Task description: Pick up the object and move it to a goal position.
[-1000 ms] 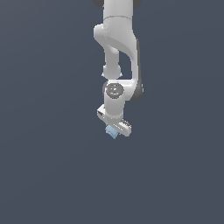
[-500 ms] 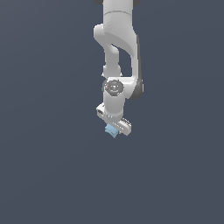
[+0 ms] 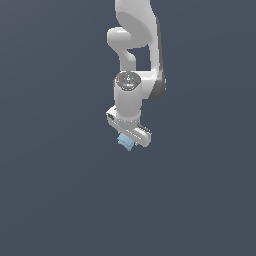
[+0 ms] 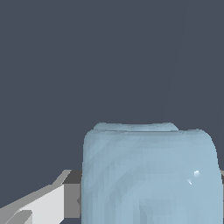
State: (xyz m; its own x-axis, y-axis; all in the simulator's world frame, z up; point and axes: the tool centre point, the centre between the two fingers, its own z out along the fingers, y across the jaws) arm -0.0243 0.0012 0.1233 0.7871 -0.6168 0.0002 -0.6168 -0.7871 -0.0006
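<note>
The object [image 3: 125, 142] is a small light-blue blocky piece, seen in the exterior view just under the white hand of my arm. My gripper [image 3: 127, 141] points down and is shut on it, holding it in the air. In the wrist view the object [image 4: 148, 175] fills the lower middle of the picture, very close to the camera. One white and grey finger [image 4: 48, 199] shows beside it and touches its side. The other finger only just shows at the right edge.
A plain dark grey-blue surface fills the background in both views. The white arm [image 3: 135, 45] comes down from the upper middle of the exterior view. No goal marker shows.
The arm and the held object have risen a little in the exterior view. The grip on the object looks the same.
</note>
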